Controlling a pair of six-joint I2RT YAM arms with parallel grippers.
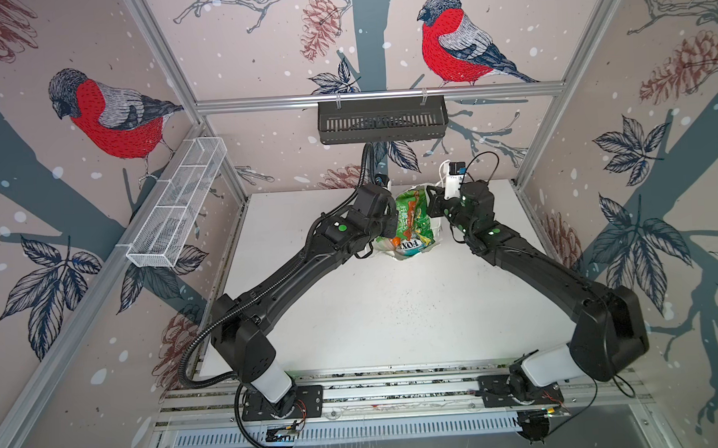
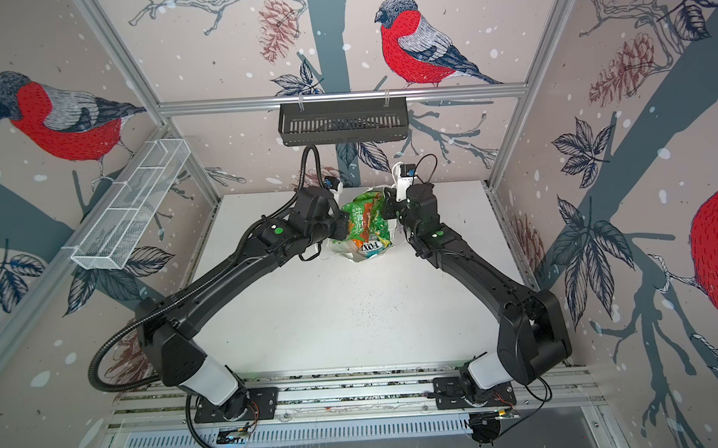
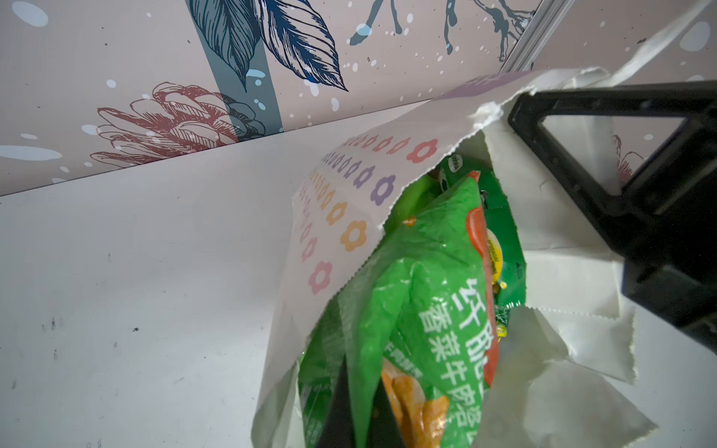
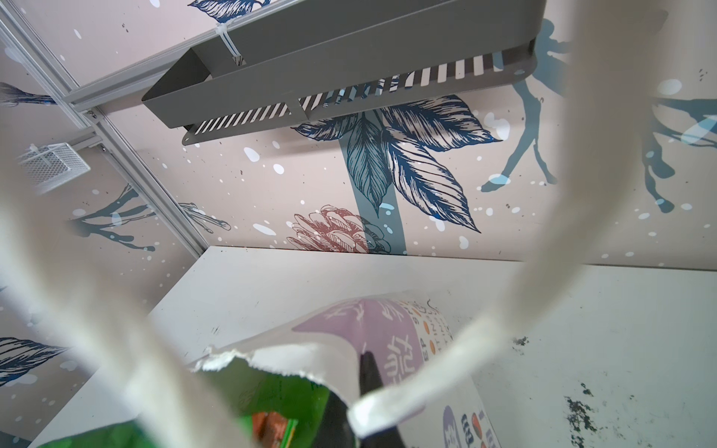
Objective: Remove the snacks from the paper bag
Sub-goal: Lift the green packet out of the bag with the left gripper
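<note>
While the bag is braced: the step in hand looks like drawing one green packet (image 3: 419,279) out through the mouth; no packet lies loose on the table (image 1: 394,315) yet.
Paper bag (image 3: 349,201): held upright at the far middle of the table, between the two arms, its torn-edged mouth gaping.
Snacks (image 1: 411,218): all packed inside or poking from the mouth. Most are green, with a teal-and-white packet (image 1: 416,246) at the near end.
Left gripper (image 3: 357,411): fingers closed together just inside the mouth, pinching what appears to be a fold of the green packet.
Right gripper (image 1: 433,209): clamped on the bag's upper rim beside a cord handle (image 4: 543,271), lifting that side so the mouth gapes.
Pull: best drawn slowly upward, out of the mouth, so the packet slides rather than drags the paper.
Brace: the rim hold should resist the pull, or the whole bag may follow.
Risk: crinkly foil held by a thin fold can slip. The ragged rim may tear further, and neighbouring packets may spill out.
Set-down: well apart from the bag, on bare table.
</note>
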